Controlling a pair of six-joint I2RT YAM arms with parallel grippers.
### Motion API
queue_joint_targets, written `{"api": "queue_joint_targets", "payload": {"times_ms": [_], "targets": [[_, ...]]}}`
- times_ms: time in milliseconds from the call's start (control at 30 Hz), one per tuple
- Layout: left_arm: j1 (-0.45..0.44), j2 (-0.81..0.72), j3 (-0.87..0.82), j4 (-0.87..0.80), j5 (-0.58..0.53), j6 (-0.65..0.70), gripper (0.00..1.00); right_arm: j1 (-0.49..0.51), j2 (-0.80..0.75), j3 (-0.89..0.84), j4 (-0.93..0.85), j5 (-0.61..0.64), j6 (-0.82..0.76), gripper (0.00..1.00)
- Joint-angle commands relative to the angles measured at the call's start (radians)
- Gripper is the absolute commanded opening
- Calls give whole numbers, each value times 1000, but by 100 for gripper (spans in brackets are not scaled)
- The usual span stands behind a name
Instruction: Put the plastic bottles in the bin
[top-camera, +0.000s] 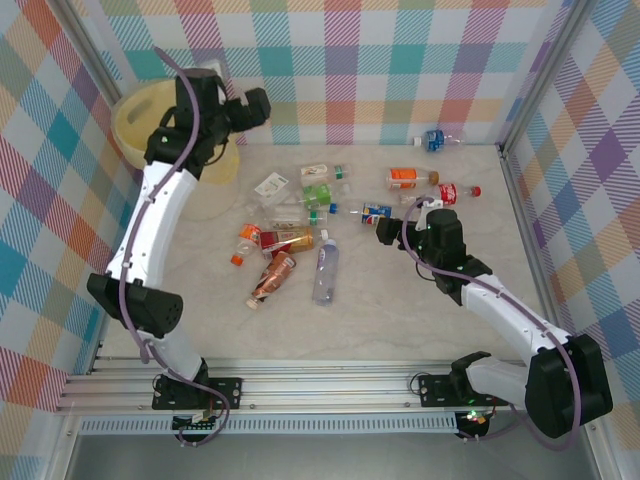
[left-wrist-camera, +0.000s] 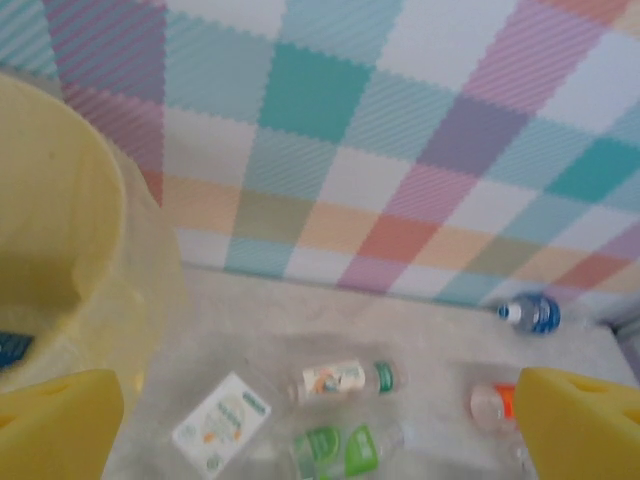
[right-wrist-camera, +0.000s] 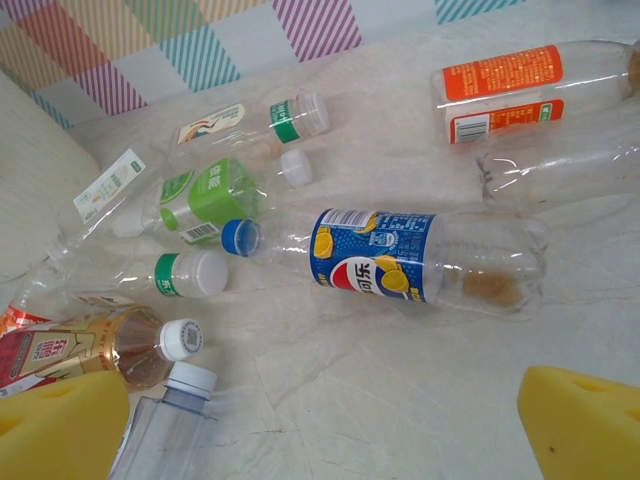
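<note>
Now, with the left hand (top-camera: 252, 106) wide and empty by the pale yellow round plastic bin (top-camera: 130, 125), the wide right hand (top-camera: 384, 232) is best closed across the clear blue-labelled plastic bottle (right-wrist-camera: 375, 255) on the bench (top-camera: 400, 320).

A blue-labelled bottle (right-wrist-camera: 375, 257) lies on its side at centre, its cap toward 9 o'clock. An orange-labelled bottle (right-wrist-camera: 500, 90) lies at 1 o'clock, a green-labelled bottle (right-wrist-camera: 205, 195) at 10 o'clock and a brown-labelled bottle (right-wrist-camera: 80, 350) at 8 o'clock. The right gripper (right-wrist-camera: 320, 425) gapes wide, its 2 yellow pads (right-wrist-camera: 60, 425) at 7 and 5 o'clock, holding nothing.
</note>
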Motion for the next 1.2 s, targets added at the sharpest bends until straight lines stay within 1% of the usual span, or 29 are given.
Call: {"api": "queue_joint_targets", "payload": {"times_ms": [0,67,167,233,300,367,433,533,667,733,867,933,1167], "targets": [[-82,-73,-136,-9,-83,41,100,1,0,-1,42,39,41,100],[-133,-101,-207,-36,-116,42,100,2,-3,-10,63,49,44,100],[-199,-84,-228,-190,-187,9,100,2,-1,-10,72,52,39,100],[-240,-87,-285,-255,-181,8,100,1,7,-9,79,54,39,100],[-277,-111,-372,-265,-187,18,100,1,15,-6,84,57,43,100],[-298,-137,-468,-254,-143,25,100,2,22,-4,87,61,45,100],[-300,-156,-559,-243,-16,45,100,2,25,0,95,66,47,100],[-300,-177,-675,-233,34,25,100,2,28,6,98,72,46,100],[-301,-209,-837,-146,11,-10,100,1,33,9,104,84,46,100],[-305,-196,-903,-86,9,-16,98,2,42,9,113,94,48,100],[-332,-143,-962,-47,-73,-11,95,2,50,25,109,95,44,100],[-337,-122,-981,-18,-91,0,93,2,53,27,109,95,43,100],[-338,-56,-1017,79,-72,25,90,2,55,17,115,97,38,100]]}}
